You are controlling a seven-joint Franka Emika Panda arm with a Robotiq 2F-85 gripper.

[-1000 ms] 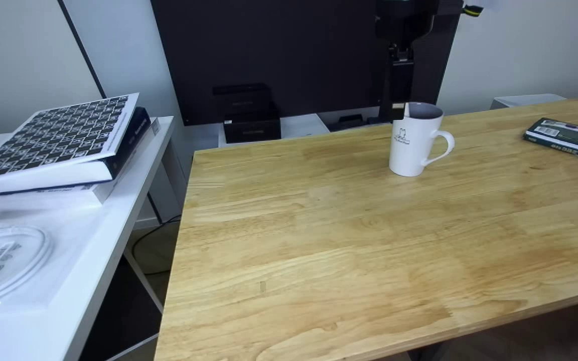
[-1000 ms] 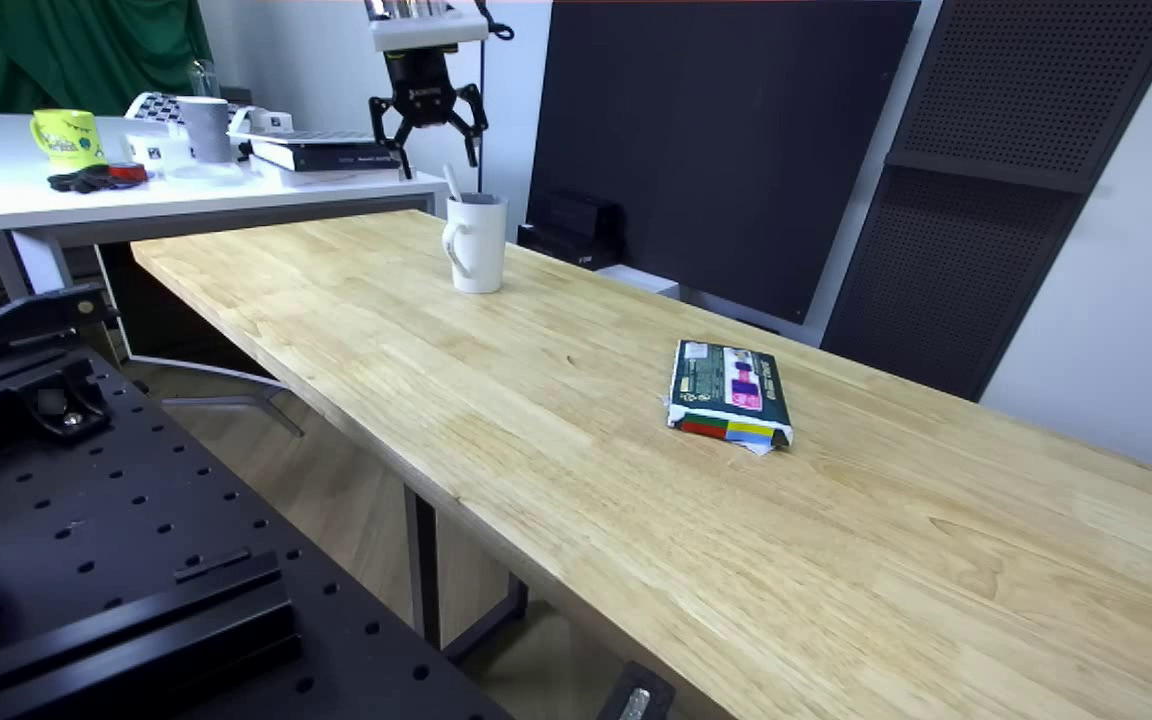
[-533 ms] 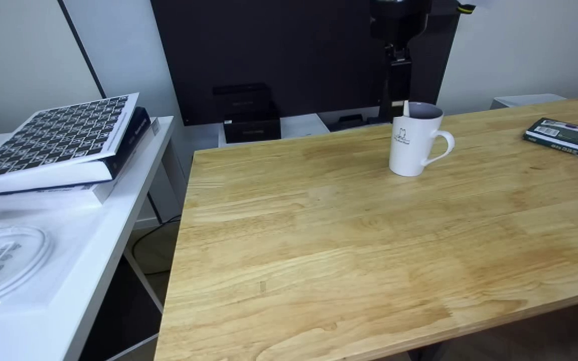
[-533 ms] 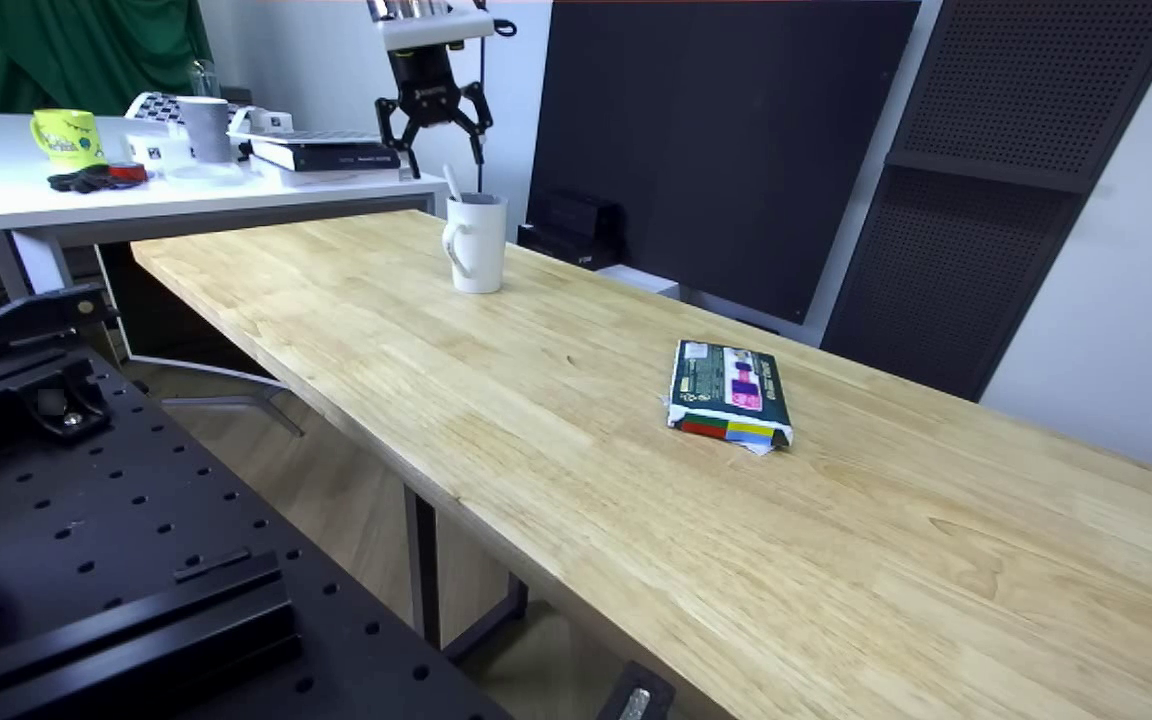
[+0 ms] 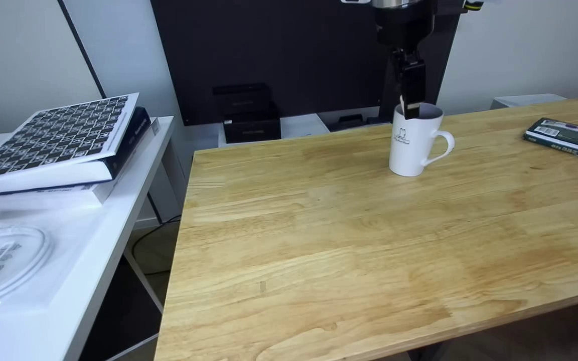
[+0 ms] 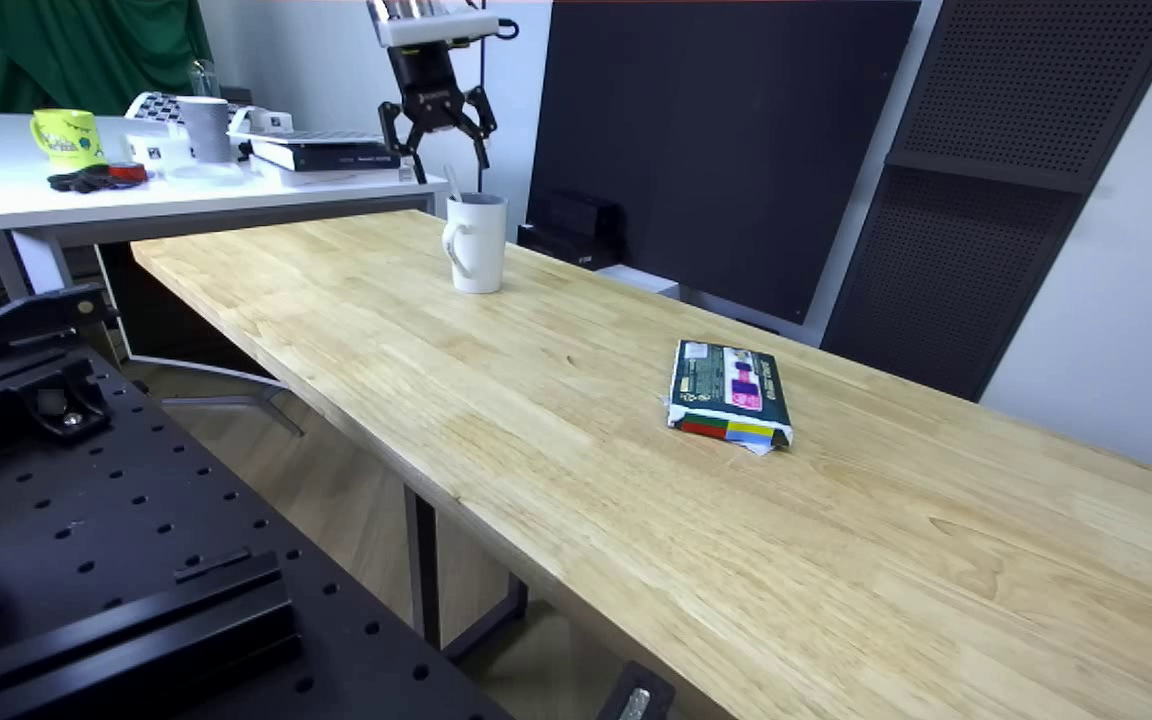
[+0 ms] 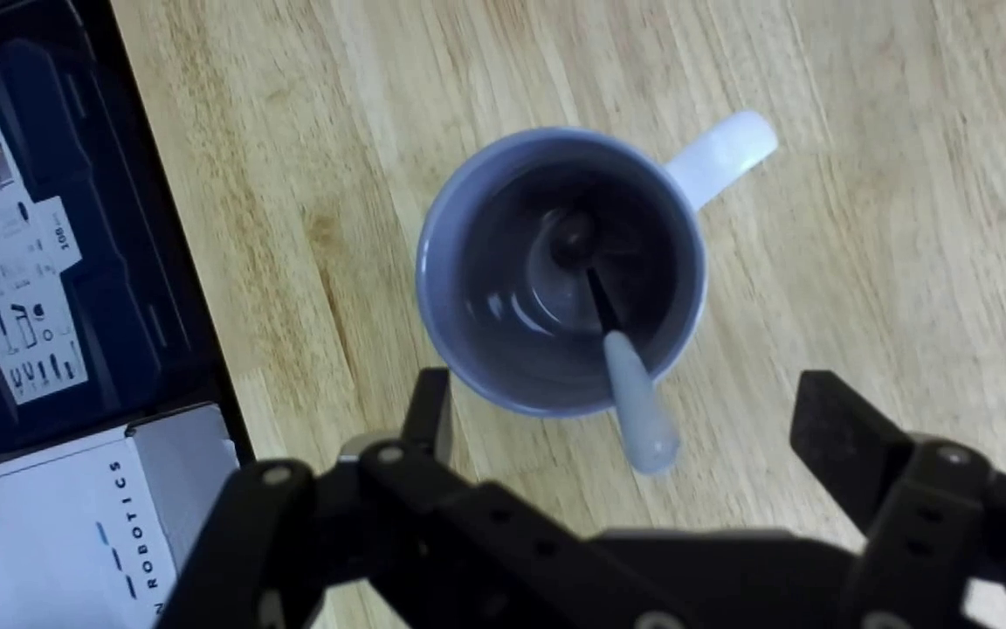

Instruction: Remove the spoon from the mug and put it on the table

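at the left in an exterior view stands the side desk (image 5: 96,230), with stacked books (image 5: 53,145) on its far part and a round white thing (image 5: 5,265) nearer. in an exterior view a yellow cup (image 6: 69,138) and a grey cup (image 6: 206,130) stand there. to its right is the desk (image 5: 329,250), made of light-brown planks. past the desk's far edge sits a black box (image 5: 251,129), in front of a dark panel (image 5: 289,55). farther right, near that edge, the mug (image 5: 409,148) stands upright on the desk, its loop turned right. the spoon (image 7: 638,402) is in the mug: it leans at the rim, its lower end down in the dark inside, its pale handle poking out over the rim. the fingers (image 7: 848,445) are released and spread wide; in the wrist view the handle's end shows between them, with a gap on either side. in an exterior view one finger covers part of the mug's rim, and i cannot tell whether they touch. at the right lies a dark green pack (image 5: 570,138), flat on the desk, well apart from the mug.
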